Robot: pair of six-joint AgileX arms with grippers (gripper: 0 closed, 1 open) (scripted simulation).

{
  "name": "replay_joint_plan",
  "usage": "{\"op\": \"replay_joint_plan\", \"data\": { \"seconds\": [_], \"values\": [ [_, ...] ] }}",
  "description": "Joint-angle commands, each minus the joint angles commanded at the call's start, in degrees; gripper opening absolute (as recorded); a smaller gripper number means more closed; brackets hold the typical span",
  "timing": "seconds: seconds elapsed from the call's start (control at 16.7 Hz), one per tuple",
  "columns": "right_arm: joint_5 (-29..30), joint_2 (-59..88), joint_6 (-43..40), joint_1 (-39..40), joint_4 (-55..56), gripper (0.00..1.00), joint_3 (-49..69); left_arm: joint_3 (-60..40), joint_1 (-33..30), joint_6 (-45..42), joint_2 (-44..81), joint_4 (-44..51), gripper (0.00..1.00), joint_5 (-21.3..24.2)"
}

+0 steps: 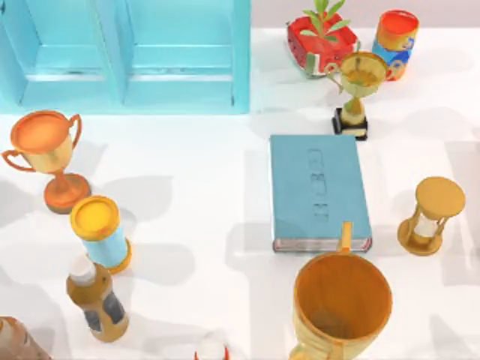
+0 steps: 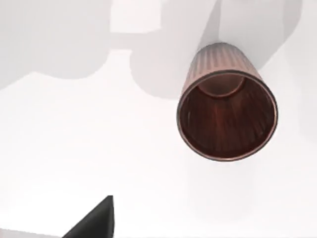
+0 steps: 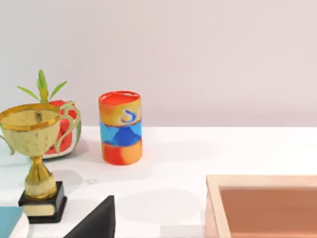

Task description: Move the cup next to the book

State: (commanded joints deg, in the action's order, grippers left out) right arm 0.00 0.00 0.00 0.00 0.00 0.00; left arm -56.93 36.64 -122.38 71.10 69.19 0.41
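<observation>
The cup (image 2: 228, 114) is a small reddish-brown ribbed tumbler with a dark inside, standing upright on the white table in the left wrist view. A dark edge of my left gripper (image 2: 94, 223) shows well apart from it. A reddish-brown shape (image 1: 16, 341) cut off by the top view's bottom-left corner looks like the same cup. The book (image 1: 319, 191), a teal-blue hardcover, lies flat at the table's centre-right. A dark edge of my right gripper (image 3: 94, 220) shows near the book's corner (image 3: 7, 218).
A large orange mug (image 1: 341, 304) stands just in front of the book, a gold trophy (image 1: 360, 82) behind it and an hourglass (image 1: 431, 214) to its right. An orange trophy (image 1: 45, 150), a yellow-topped can (image 1: 101, 232) and a bottle (image 1: 97, 296) crowd the left. A blue cabinet (image 1: 124, 52) fills the back left.
</observation>
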Motion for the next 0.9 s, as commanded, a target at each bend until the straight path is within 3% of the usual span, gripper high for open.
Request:
{"op": "replay_joint_plan", "data": {
  "seconds": [0.24, 0.6, 0.9],
  "values": [
    [0.0, 0.0, 0.0, 0.0, 0.0, 1.0, 0.0, -2.6, 2.6, -7.5, 4.1, 4.8, 1.0, -0.4],
    [0.0, 0.0, 0.0, 0.0, 0.0, 1.0, 0.0, -2.4, 2.5, -7.8, 4.1, 4.8, 1.0, -0.4],
    [0.0, 0.0, 0.0, 0.0, 0.0, 1.0, 0.0, 4.7, 2.7, -7.9, 6.5, -4.6, 1.0, -0.5]
  ]
}}
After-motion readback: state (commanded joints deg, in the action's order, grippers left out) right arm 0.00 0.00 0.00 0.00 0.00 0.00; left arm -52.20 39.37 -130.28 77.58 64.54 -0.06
